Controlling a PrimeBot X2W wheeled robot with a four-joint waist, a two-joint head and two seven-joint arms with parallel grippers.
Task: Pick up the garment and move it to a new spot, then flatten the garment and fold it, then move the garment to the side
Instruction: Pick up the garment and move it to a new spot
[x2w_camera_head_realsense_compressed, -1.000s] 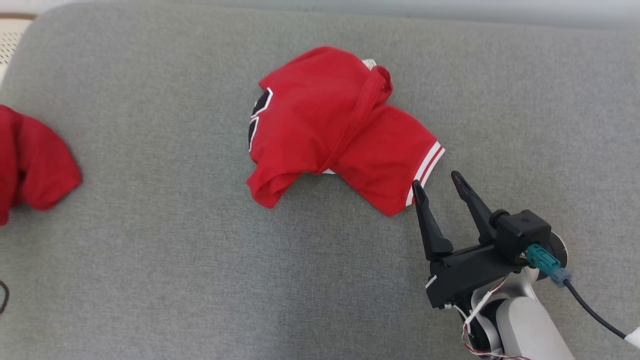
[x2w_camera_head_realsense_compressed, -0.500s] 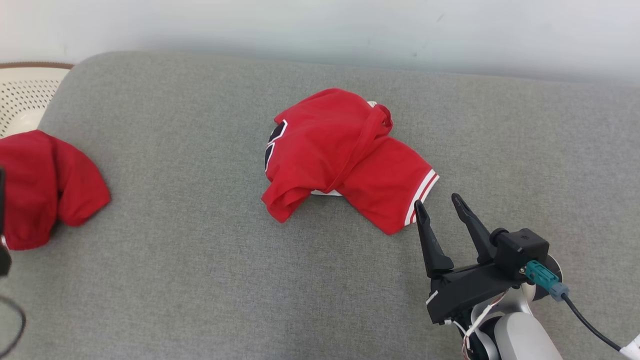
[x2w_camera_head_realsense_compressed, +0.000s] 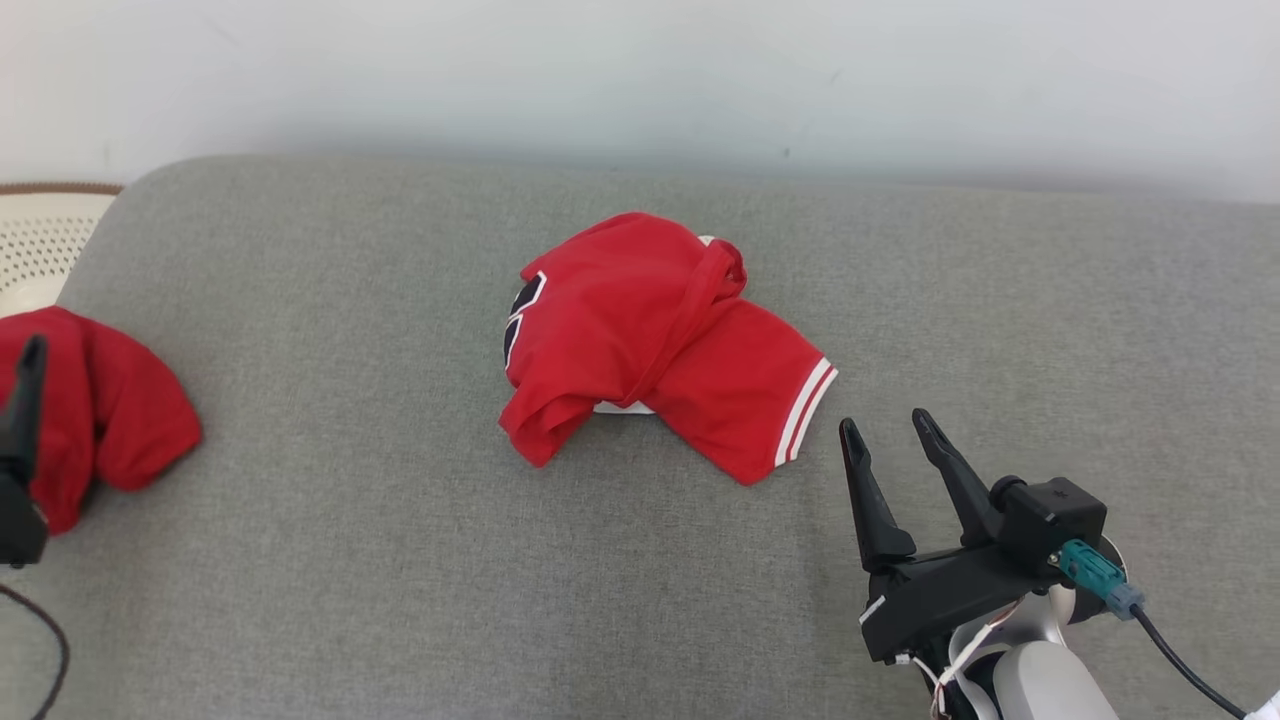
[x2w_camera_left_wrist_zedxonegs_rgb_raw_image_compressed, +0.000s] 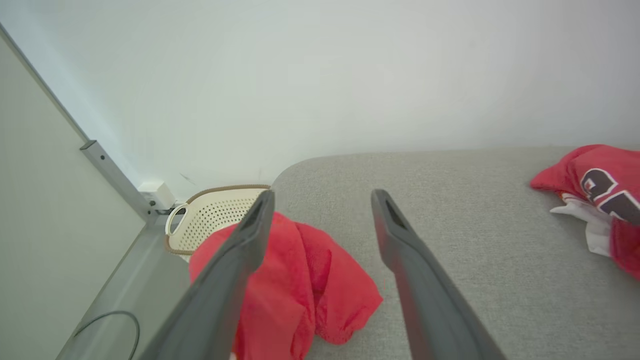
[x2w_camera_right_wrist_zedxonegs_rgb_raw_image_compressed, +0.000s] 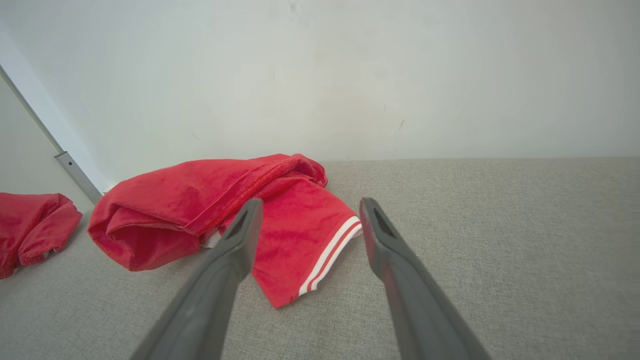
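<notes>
A crumpled red garment (x2w_camera_head_realsense_compressed: 640, 340) with white sleeve stripes and a black-and-white print lies mid-cushion; it also shows as the garment (x2w_camera_right_wrist_zedxonegs_rgb_raw_image_compressed: 200, 210) in the right wrist view. My right gripper (x2w_camera_head_realsense_compressed: 885, 428) stands open just right of its striped sleeve, apart from the cloth and holding nothing. In its own view the right gripper (x2w_camera_right_wrist_zedxonegs_rgb_raw_image_compressed: 311, 202) points at that sleeve hem. A second red garment (x2w_camera_head_realsense_compressed: 110, 420) lies bunched at the left edge. My left gripper (x2w_camera_left_wrist_zedxonegs_rgb_raw_image_compressed: 324, 195) hovers open over the second garment (x2w_camera_left_wrist_zedxonegs_rgb_raw_image_compressed: 300, 285), empty. One of its fingers (x2w_camera_head_realsense_compressed: 28, 375) shows in the head view.
The grey cushion (x2w_camera_head_realsense_compressed: 350, 560) runs back to a pale wall (x2w_camera_head_realsense_compressed: 640, 80). A cream perforated basket (x2w_camera_head_realsense_compressed: 40, 235) stands off the cushion's far left corner, also seen as the basket (x2w_camera_left_wrist_zedxonegs_rgb_raw_image_compressed: 215, 215). A dark cable (x2w_camera_head_realsense_compressed: 55, 650) loops at the lower left.
The head camera has tilted up, bringing the wall and basket into view. My right gripper has backed a little away from the striped sleeve. A left finger has come into view at the left edge.
</notes>
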